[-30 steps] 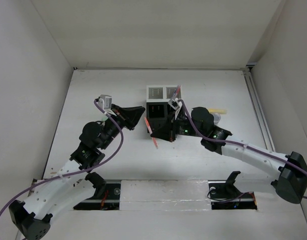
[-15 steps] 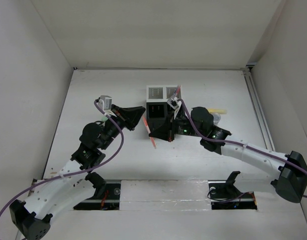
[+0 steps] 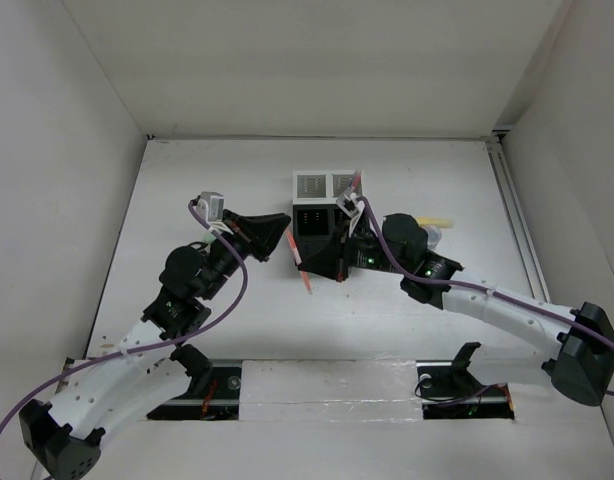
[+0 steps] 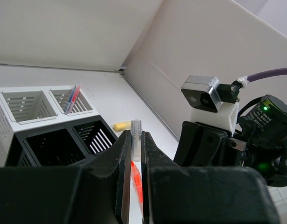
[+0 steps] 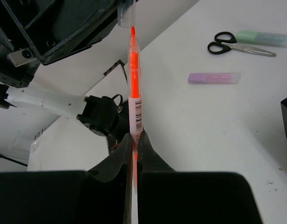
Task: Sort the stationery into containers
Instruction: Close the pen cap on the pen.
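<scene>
One orange pen spans the arms lengthwise: right end effector pinches its barrel, left end effector pinches the clear cap at its tip.

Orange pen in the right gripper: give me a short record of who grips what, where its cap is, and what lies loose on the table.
pen: thin orange pen with a barcode label, clamped in the right gripper
cap: clear plastic cap pinched in the left gripper, right at the pen's tip; seated or off, cannot tell
loose: black-handled scissors, lilac marker, pale green marker
bins: one white mesh bin holds red and blue pens
</scene>
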Motion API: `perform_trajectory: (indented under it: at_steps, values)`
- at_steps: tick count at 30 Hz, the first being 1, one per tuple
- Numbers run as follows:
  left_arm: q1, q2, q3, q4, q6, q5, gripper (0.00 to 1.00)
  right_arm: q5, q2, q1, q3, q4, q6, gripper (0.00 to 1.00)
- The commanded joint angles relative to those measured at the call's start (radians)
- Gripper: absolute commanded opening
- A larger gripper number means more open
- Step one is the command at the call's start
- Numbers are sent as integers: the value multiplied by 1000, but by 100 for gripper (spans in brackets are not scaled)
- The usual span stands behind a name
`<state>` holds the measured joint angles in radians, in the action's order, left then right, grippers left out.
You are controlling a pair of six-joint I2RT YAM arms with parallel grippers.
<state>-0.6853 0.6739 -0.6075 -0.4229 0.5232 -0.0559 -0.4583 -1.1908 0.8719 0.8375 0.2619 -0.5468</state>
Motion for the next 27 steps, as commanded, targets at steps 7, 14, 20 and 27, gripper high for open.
perform_trajectory:
  at_steps: [7, 14, 20, 27]
  values:
    - [0, -33, 25, -62, -15, 2, 0, 32, 36, 7, 37, 69, -2, 0]
    - [0, -42, 25, -62, -15, 11, 0, 20, 45, 7, 28, 69, -11, 0]
    - [0, -42, 25, -71, -5, 36, 0, 9, 45, 27, 28, 69, -21, 0]
    - [0, -42, 25, -80, 4, 56, 0, 33, 36, 36, 19, 69, -21, 0]
